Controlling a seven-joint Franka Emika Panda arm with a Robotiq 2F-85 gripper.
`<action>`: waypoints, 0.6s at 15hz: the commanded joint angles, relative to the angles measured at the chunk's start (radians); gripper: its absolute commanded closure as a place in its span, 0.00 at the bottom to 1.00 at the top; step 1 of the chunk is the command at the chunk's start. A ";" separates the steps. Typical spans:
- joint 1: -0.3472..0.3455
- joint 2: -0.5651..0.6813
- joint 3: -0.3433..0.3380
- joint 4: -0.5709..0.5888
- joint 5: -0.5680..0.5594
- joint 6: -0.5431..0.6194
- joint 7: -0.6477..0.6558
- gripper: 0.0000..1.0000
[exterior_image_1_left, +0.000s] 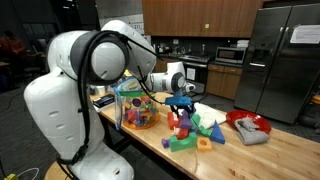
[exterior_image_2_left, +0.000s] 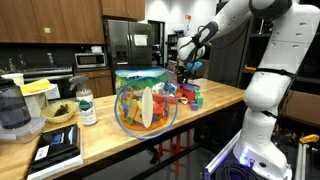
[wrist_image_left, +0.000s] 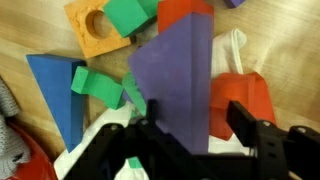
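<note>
My gripper (wrist_image_left: 195, 125) is open, its two black fingers wide apart just above a pile of toy blocks. Between the fingers lie a tall purple block (wrist_image_left: 175, 75) and a red block (wrist_image_left: 248, 100), and I cannot tell whether the fingers touch them. Around them are an orange block with a round hole (wrist_image_left: 93, 30), green blocks (wrist_image_left: 127, 15), and a blue triangle (wrist_image_left: 58, 85). In both exterior views the gripper (exterior_image_1_left: 181, 100) (exterior_image_2_left: 186, 72) hovers over the block pile (exterior_image_1_left: 195, 130) on the wooden counter (exterior_image_1_left: 270, 155).
A clear round container of colourful toys (exterior_image_1_left: 138, 108) (exterior_image_2_left: 146, 105) stands beside the pile. A red bowl with a cloth (exterior_image_1_left: 247, 124) sits further along. A bottle (exterior_image_2_left: 87, 105), a blender (exterior_image_2_left: 12, 112) and a dark book (exterior_image_2_left: 58, 148) stand at the counter's other end. A fridge (exterior_image_1_left: 285, 60) is behind.
</note>
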 joint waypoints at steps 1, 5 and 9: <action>-0.002 0.000 0.003 0.001 0.001 -0.002 -0.001 0.29; -0.002 0.000 0.003 0.001 0.001 -0.002 -0.001 0.29; -0.002 0.002 0.004 0.001 -0.002 0.000 0.004 0.06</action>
